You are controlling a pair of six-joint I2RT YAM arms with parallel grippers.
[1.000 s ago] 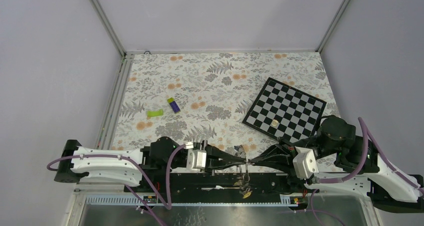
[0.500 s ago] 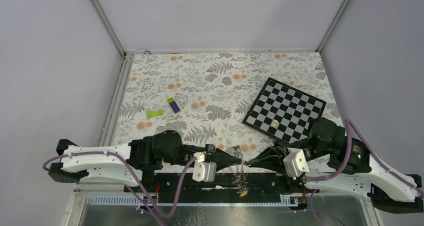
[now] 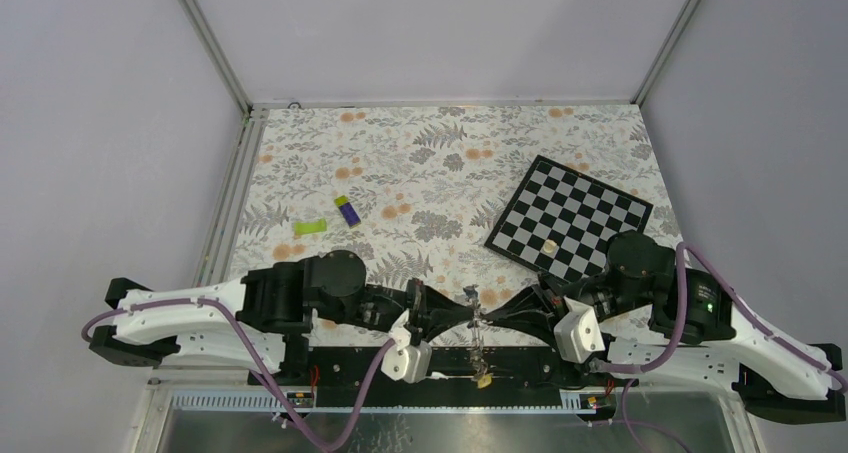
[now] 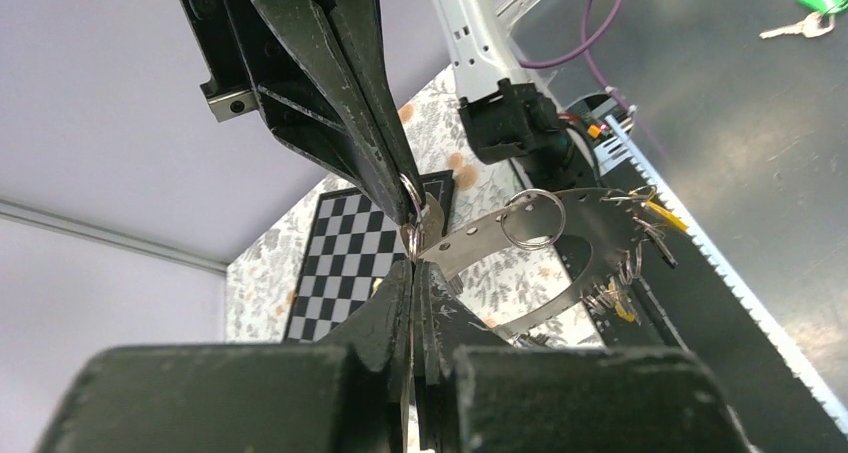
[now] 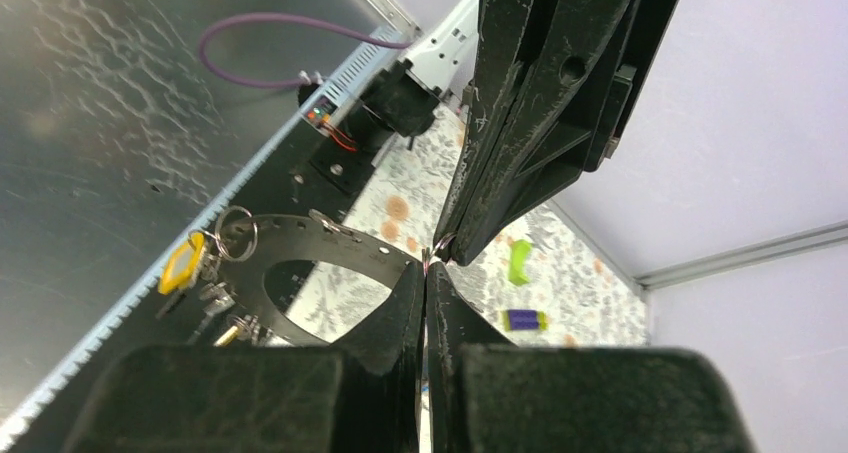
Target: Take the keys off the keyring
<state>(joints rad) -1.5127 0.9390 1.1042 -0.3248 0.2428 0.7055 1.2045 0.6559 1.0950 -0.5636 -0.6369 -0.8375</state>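
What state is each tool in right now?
Left tool: closed on the keyring rim.
Right tool: closed at that same spot; exact hold cannot be told.

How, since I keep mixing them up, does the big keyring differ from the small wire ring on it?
The keyring is a wide flat band; the small wire ring is a thin round loop. The keyring is far bigger; the small wire ring hangs at its edge. Both are silvery metal with an open middle.

Colours on the table
The cloth [image 3: 420,163] has grey leaves and orange flowers. The board [image 3: 570,218] has black and white squares. Green block [image 3: 310,227], purple block [image 3: 348,211], grey keyring [image 4: 580,223], yellow key tag [image 5: 181,263].
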